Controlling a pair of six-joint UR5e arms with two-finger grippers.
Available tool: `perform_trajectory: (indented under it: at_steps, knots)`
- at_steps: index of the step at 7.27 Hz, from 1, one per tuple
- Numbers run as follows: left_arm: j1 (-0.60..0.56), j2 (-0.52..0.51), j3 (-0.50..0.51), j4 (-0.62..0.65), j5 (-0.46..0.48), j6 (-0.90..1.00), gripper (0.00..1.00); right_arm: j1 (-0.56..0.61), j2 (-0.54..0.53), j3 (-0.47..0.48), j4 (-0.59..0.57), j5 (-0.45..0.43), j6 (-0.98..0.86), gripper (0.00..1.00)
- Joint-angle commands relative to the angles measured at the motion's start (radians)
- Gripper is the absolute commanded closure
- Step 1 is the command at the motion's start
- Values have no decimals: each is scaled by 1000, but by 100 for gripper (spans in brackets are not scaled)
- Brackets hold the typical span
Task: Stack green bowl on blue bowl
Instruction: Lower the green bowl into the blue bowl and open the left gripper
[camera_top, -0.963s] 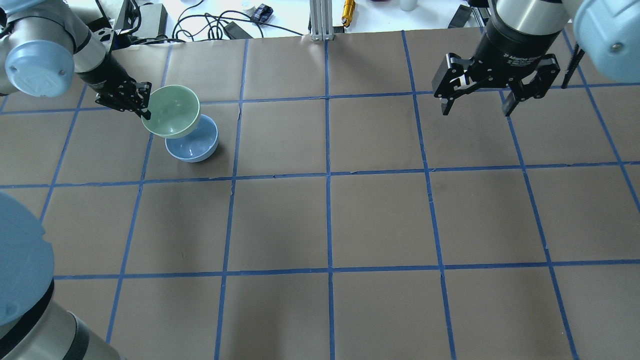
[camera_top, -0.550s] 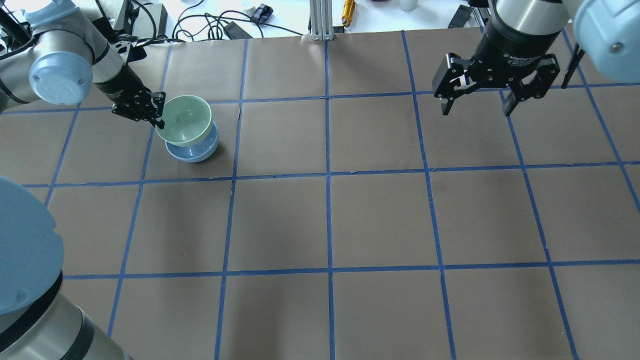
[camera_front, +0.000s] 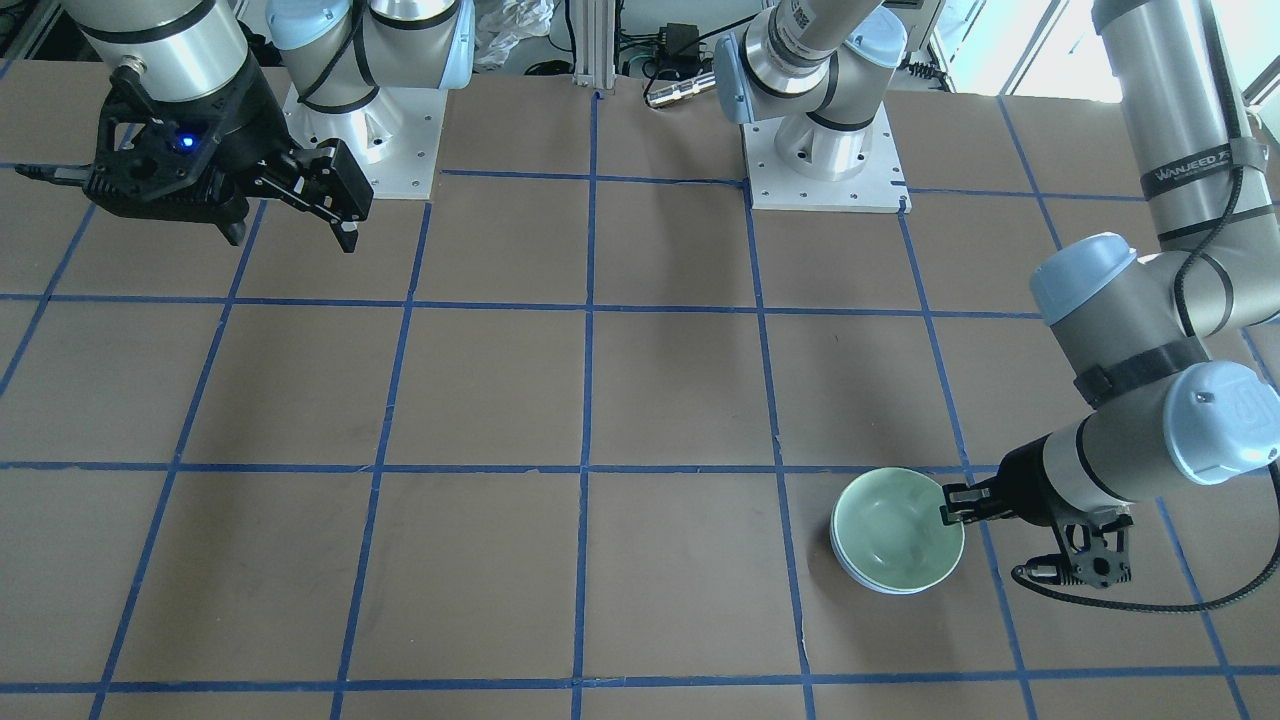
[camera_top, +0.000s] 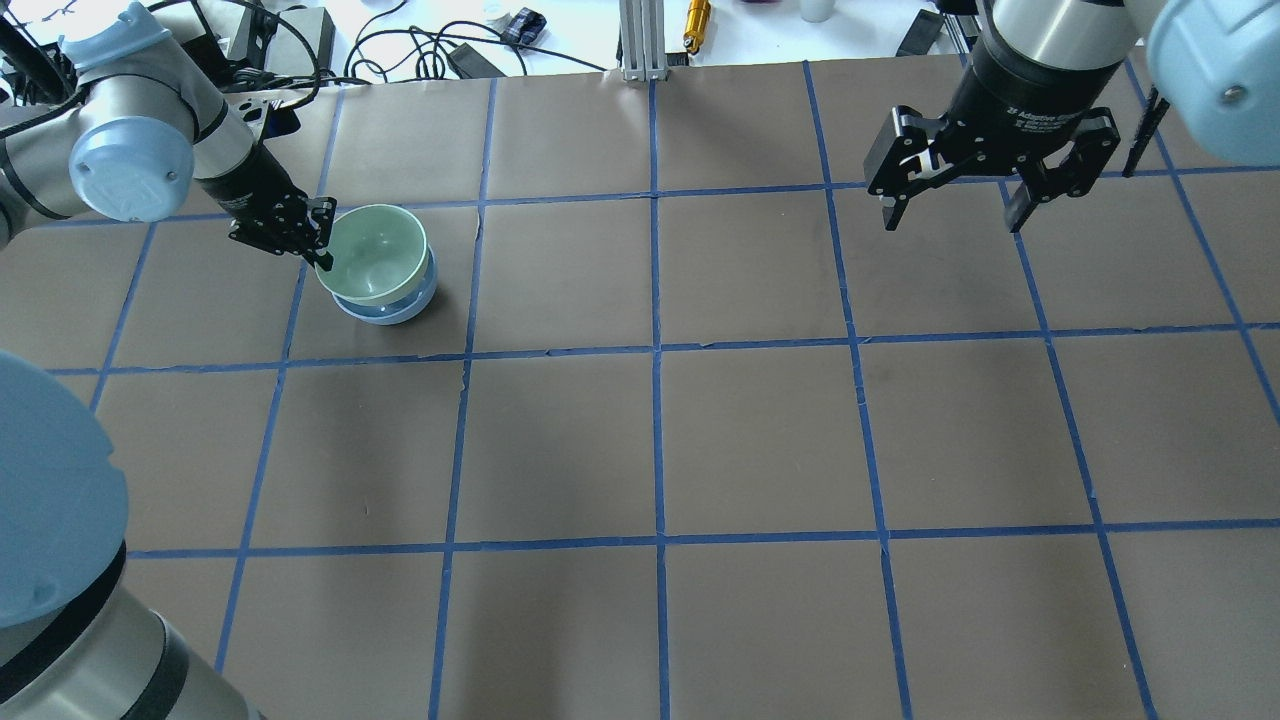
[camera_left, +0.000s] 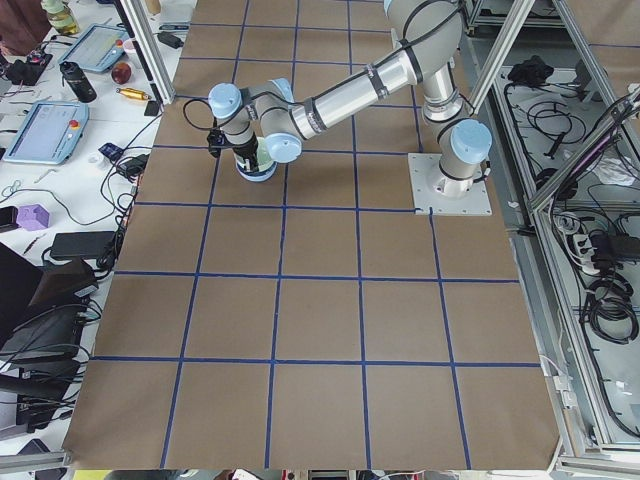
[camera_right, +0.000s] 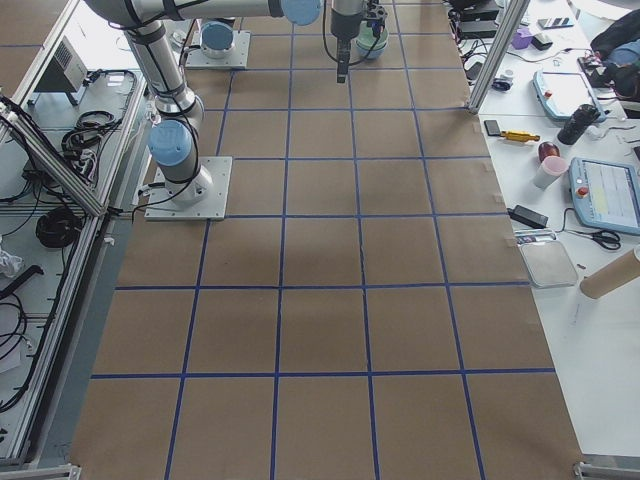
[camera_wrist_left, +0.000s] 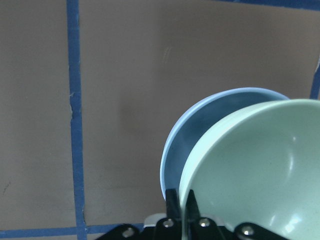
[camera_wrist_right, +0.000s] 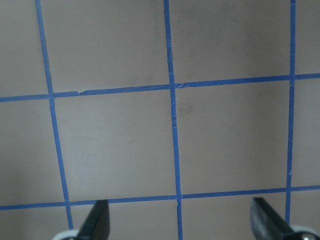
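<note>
The pale green bowl (camera_top: 375, 254) sits inside the blue bowl (camera_top: 392, 309) at the table's far left; only a crescent of blue shows beneath it. It shows the same way in the front view, green bowl (camera_front: 893, 527) over blue bowl (camera_front: 880, 583). My left gripper (camera_top: 322, 256) is just opening around the green bowl's left rim, one finger inside and one outside. The left wrist view shows the green bowl (camera_wrist_left: 260, 170) tilted over the blue bowl (camera_wrist_left: 200, 145), the rim between the opening fingers. My right gripper (camera_top: 950, 210) hangs open and empty over the far right.
The brown table (camera_top: 660, 440) has a grid of blue tape lines. Cables, a power brick and small items (camera_top: 470, 50) lie beyond the far edge. The arm bases (camera_front: 825, 150) stand at the robot's side of the table.
My left gripper has carried the green bowl right and down, from overlapping the blue bowl's far-left edge to resting inside it. The right arm has not moved.
</note>
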Motion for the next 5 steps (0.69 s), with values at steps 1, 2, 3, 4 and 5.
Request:
perform_trajectory:
  at_steps: [1, 2, 3, 4, 5]
  knots:
    - [0, 0, 0, 11, 12, 2, 39, 0, 0, 0, -1, 0, 0, 0]
    - [-6, 21, 3, 7, 12, -8, 34, 0, 0, 0, 1, 0, 0, 0]
    - [-43, 58, 3, -2, 16, -13, 31, 0, 0, 0, 1, 0, 0, 0]
    - [-107, 96, 7, -4, 51, -16, 26, 0, 0, 0, -1, 0, 0, 0]
    - [-159, 146, 13, -27, 51, -27, 18, 0, 0, 0, 1, 0, 0, 0]
